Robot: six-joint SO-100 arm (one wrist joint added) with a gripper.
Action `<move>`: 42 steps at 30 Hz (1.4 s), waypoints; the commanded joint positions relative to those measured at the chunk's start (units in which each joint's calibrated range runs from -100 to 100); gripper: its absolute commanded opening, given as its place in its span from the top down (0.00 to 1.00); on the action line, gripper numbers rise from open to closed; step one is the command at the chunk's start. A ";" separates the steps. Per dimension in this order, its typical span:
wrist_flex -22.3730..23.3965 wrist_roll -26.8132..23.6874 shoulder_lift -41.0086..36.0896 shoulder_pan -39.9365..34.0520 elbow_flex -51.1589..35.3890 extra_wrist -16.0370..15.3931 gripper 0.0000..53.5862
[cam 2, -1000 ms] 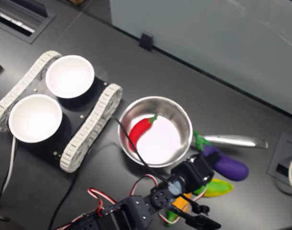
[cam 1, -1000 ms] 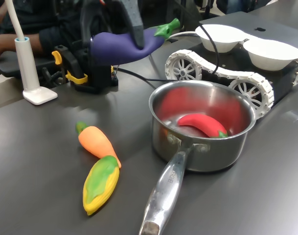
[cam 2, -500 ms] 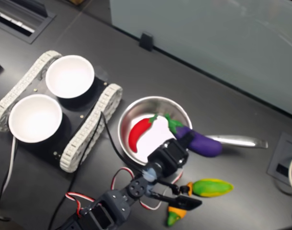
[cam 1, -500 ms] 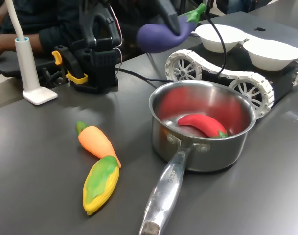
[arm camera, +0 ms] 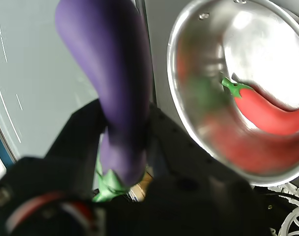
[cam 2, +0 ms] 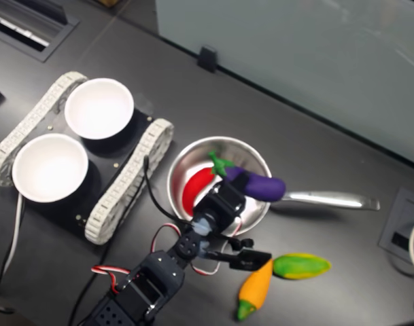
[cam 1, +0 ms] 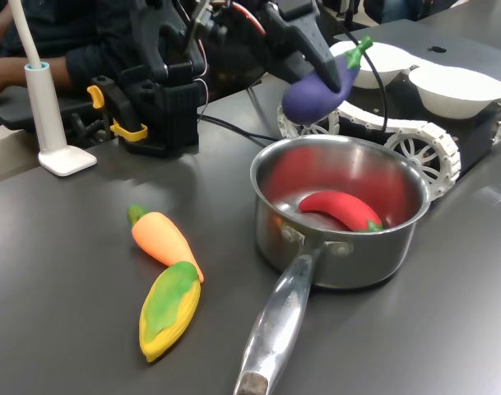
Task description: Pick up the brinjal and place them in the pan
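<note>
Carrying the brinjal [cam 1: 316, 92] pinched in its claw, the gripper [cam 1: 326, 64] hangs it in the air above the pan [cam 2: 179, 173] — where a red chilli [cam 1: 342, 209] already lies — so the next move, I judge, is lowering and letting go.

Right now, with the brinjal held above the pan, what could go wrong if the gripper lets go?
1. The brinjal hangs over the pan rim side near the handle in the second exterior view, so it may strike the rim and roll out.
2. The red chilli already lies inside; the brinjal may land on it and rest tilted.
3. The gripper holds the brinjal high above the pan, so a drop could bounce.
</note>
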 commanded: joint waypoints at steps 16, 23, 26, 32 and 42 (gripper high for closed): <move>-5.44 1.51 -2.17 -6.51 7.71 1.50 1.00; -5.70 1.61 -3.52 -7.08 10.80 1.67 1.00; -5.78 1.51 -3.52 -7.20 11.43 1.67 0.99; -5.70 2.10 -3.94 -7.88 12.89 1.67 0.90; -5.53 2.93 -4.19 -9.26 13.62 1.75 0.78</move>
